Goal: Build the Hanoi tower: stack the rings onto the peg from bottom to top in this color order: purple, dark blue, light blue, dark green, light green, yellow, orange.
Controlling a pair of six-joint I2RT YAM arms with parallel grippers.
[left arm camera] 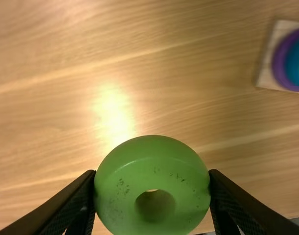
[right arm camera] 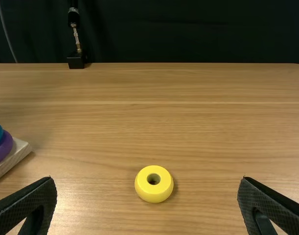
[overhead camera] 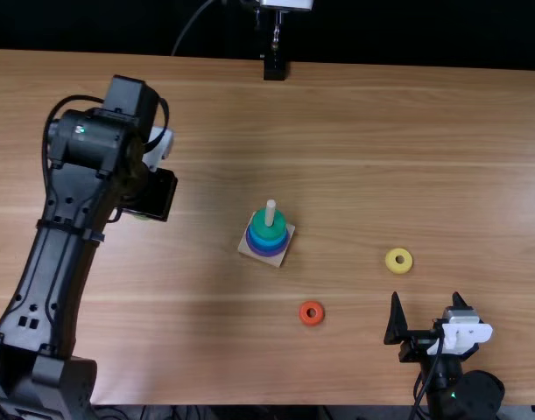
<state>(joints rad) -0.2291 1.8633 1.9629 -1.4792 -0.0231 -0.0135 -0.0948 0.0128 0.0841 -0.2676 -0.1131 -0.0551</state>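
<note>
In the top view, the left tool (overhead camera: 153, 194) is in the upper left of the frame above the tabletop (overhead camera: 197, 350); in the left wrist view, its two fingers grip the light green ring (left arm camera: 151, 152) by opposite sides, with the ring's hole showing. Near the top edge, about halfway across, a small black stand (overhead camera: 274, 68) is at the far edge of the tabletop. Around the middle, the wooden base (overhead camera: 278, 262) sits at an angle, its peg (overhead camera: 271, 210) rising through the stack: purple ring (overhead camera: 266, 254) lowest, blue above it, dark green ring (overhead camera: 259, 225) uppermost. Below and right of the base lies the orange ring (overhead camera: 312, 322). Farther right, the yellow ring (overhead camera: 392, 265) lies flat. At lower right is the right tool (overhead camera: 426, 302), its empty fingers spread wide, near the yellow ring.
</note>
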